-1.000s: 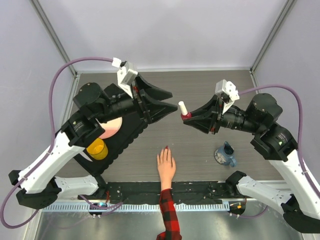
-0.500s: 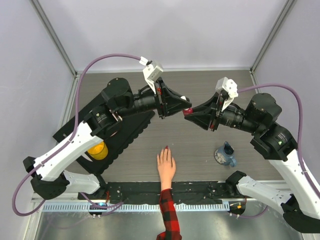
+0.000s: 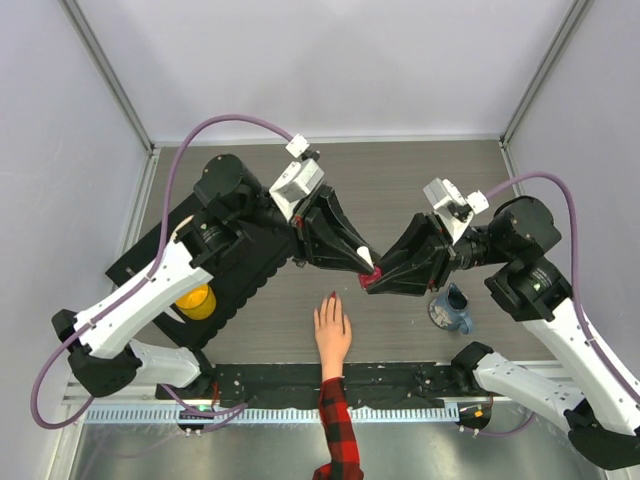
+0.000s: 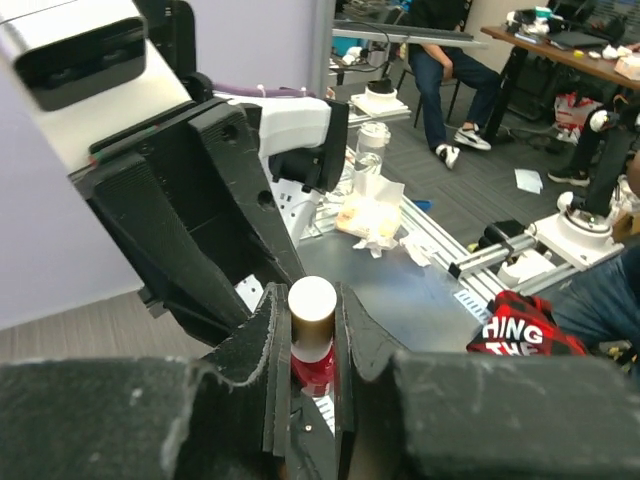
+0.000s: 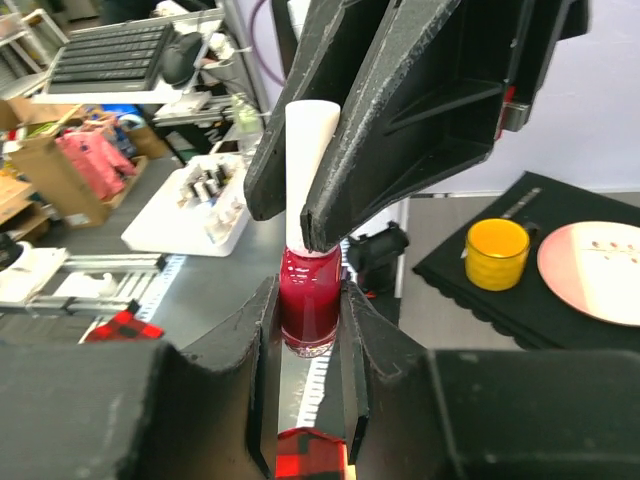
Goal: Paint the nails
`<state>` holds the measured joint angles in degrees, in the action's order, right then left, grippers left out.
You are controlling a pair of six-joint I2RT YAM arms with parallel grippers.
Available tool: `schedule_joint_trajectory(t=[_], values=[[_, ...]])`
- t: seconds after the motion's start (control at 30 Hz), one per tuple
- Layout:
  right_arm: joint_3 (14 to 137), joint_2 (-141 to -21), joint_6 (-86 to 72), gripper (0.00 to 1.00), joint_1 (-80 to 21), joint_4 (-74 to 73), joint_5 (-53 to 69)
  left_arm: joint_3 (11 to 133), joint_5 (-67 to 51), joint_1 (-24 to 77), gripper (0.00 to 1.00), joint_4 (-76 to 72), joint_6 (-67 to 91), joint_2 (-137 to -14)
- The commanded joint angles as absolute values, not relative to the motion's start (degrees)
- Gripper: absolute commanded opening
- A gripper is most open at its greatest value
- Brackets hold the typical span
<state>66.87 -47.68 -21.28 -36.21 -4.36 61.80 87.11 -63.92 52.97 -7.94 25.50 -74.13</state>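
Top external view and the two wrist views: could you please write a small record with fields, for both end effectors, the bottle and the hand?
left end effector: shut on the white cap
right end effector: shut on the red polish bottle
cap: on the bottle, not yet off
hand: flat on the table, near side of the bottle
nails: one fingertip looks red; others too small to tell
nearby: blue mug, yellow cup on black mat

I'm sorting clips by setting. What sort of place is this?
Likely a robotics lab or workshop: a walled test table, a person seated by a desk in the background, and a keyboard on a side surface.
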Motion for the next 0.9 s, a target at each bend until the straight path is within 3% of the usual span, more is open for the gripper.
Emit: schedule_joint_trajectory(t=[0.0, 0.03, 0.1, 0.27, 0.37, 0.4, 0.6, 0.87], values=[[68.5, -47.7, -24.4, 0.01, -36.2, 0.8, 65.3, 88.5, -71.8, 53.8, 0.17, -6.3, 22.1, -72.2], [69.0, -47.7, -21.9, 0.01, -36.3, -1.3, 64.3, 89.1, -70.3, 53.8, 0.31, -3.6, 19.7, -72.0], [71.1, -48.2, -18.3, 0.01, -36.3, -8.8, 60.8, 90.7, -64.4, 53.8, 0.49, 5.2, 13.4, -70.1], [78.0, -50.1, -3.0, 0.01, -36.3, -29.0, 44.4, 91.6, -45.0, 53.7, 0.6, 17.8, 6.7, -64.8], [79.7, -50.8, 1.3, 0.01, -36.3, -33.5, 39.5, 92.5, -30.9, 53.8, 0.64, 22.0, 7.3, -62.8], [80.0, -51.0, 2.0, 0.01, -36.3, -34.1, 38.3, 93.1, -28.6, 53.7, 0.73, 23.1, 7.2, -63.0], [81.3, -53.1, 5.0, 0.01, -36.3, -36.4, 37.8, 97.9, -19.7, 53.8, 0.76, 30.0, 8.1, -66.5], [81.7, -52.9, 6.7, 0.01, -36.3, -38.6, 37.4, 106.4, -23.9, 53.8, 0.71, 40.9, 5.8, -74.3]])
